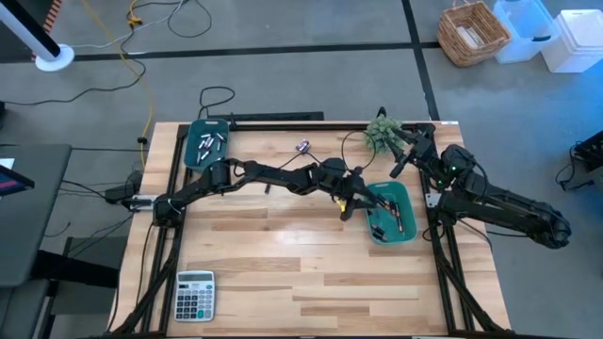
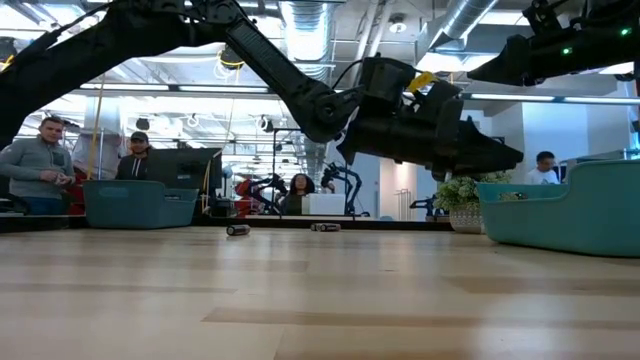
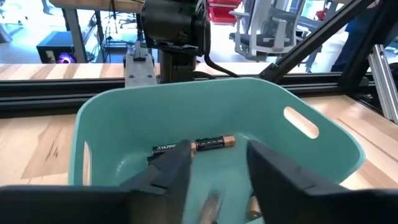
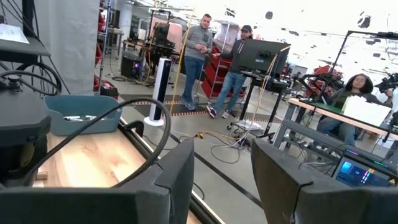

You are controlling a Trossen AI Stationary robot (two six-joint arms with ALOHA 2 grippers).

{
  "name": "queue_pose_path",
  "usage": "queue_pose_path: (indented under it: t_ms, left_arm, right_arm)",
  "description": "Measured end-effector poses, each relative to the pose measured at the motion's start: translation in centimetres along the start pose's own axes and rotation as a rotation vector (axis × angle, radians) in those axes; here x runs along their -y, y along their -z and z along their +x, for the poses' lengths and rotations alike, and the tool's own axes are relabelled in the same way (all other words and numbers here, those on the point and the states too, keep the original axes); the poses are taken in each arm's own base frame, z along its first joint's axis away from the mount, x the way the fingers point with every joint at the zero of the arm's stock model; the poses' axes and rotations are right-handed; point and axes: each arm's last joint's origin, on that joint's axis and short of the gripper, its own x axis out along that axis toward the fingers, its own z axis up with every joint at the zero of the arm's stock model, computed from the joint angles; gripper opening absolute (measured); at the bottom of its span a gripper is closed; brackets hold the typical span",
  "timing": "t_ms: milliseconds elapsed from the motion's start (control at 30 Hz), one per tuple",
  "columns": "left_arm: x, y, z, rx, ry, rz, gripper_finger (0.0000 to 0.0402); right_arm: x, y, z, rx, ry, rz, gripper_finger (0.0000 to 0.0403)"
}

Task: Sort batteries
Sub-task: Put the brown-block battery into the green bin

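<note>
1. Grey calculator [image 1: 195,296] at lower left of the high view, on the wooden table [image 1: 301,273].
2. Left gripper [image 1: 350,209] at centre, over the rim of the right teal bin [image 1: 405,202], fingers [image 3: 277,171] apart, nothing clamped; batteries [image 3: 194,146] lying inside.
3. Left teal bin [image 1: 194,155] at upper left, more batteries inside.
4. Right gripper [image 1: 400,165] at upper right, fingers apart, empty.

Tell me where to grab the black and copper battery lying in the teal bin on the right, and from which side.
Take the battery across the middle of its barrel, coming straight down from above. It lies flat on the floor of the teal bin, whose walls block a sideways approach. The left claw hangs open over the bin.
</note>
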Motion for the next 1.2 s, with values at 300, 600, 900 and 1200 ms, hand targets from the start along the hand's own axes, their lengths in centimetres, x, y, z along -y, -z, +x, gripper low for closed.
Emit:
queue_pose_path:
  t_ms: [300, 600, 900, 1200]
  left_arm:
    - [-1.1, -0.7, -1.0, -0.06, -0.025, -0.034, 0.0222]
    - [-2.1, -1.9, -3.5, -0.048, -0.042, -0.017, 0.0202]
    - [0.3, -2.7, -10.4, -0.074, -0.29, 0.015, 0.0172]
    - [3.3, -2.0, -17.3, -0.278, -0.599, -0.058, 0.017]
  right_arm:
    - [0.0, 0.0, 0.0, -0.003, -0.001, 0.001, 0.0171]
    - [0.0, 0.1, 0.0, -0.012, -0.003, -0.002, 0.0171]
    - [0.0, 0.1, 0.0, -0.011, -0.003, 0.003, 0.0171]
    - [0.0, 0.1, 0.0, -0.008, -0.002, 0.014, 0.0171]
